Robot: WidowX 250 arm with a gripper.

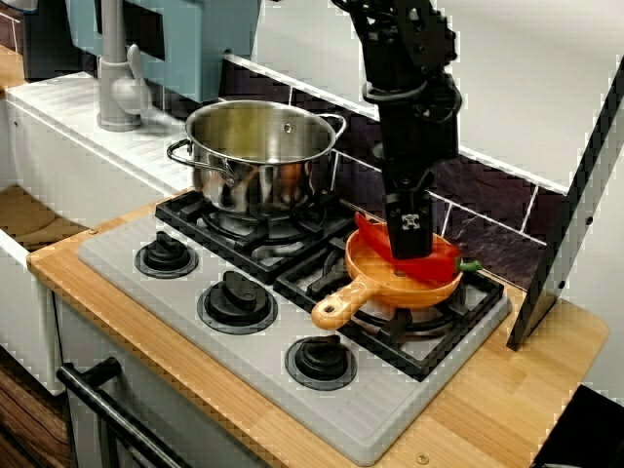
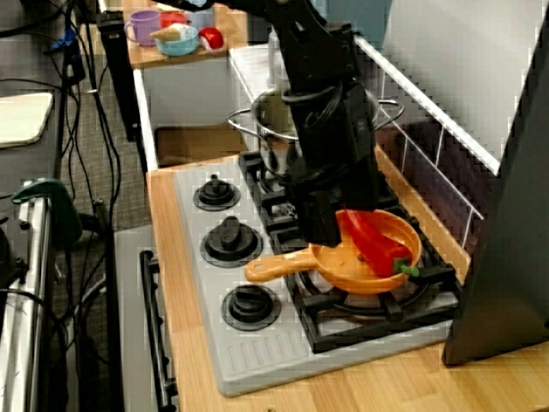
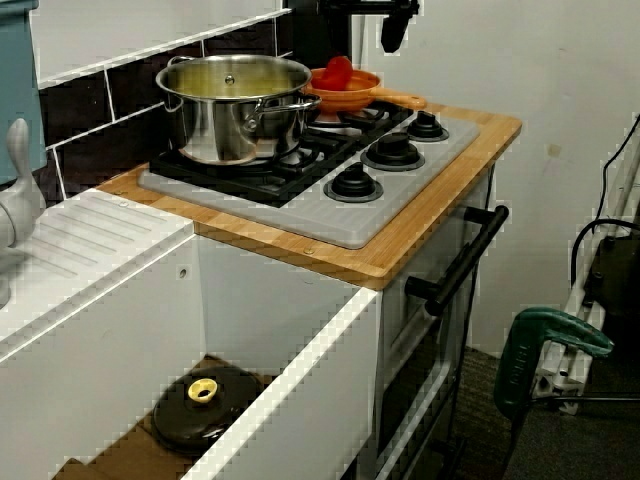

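Jaws seem to touch the red pepper (image 1: 441, 260) in the orange pan (image 1: 374, 271); apart, not clamped.

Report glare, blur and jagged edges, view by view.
Front view: soft highlights on the shiny steel pot, no harsh glare; stair-stepped edges along the white wall. Side view: slightly soft, black gripper hides part of the long red pepper. Sink-end view: even light, pepper far off and small.

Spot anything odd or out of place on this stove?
The red pepper lies askew in the orange pan, stem end overhanging the rim. A dark lid sits in the sink, apart from the steel pot.
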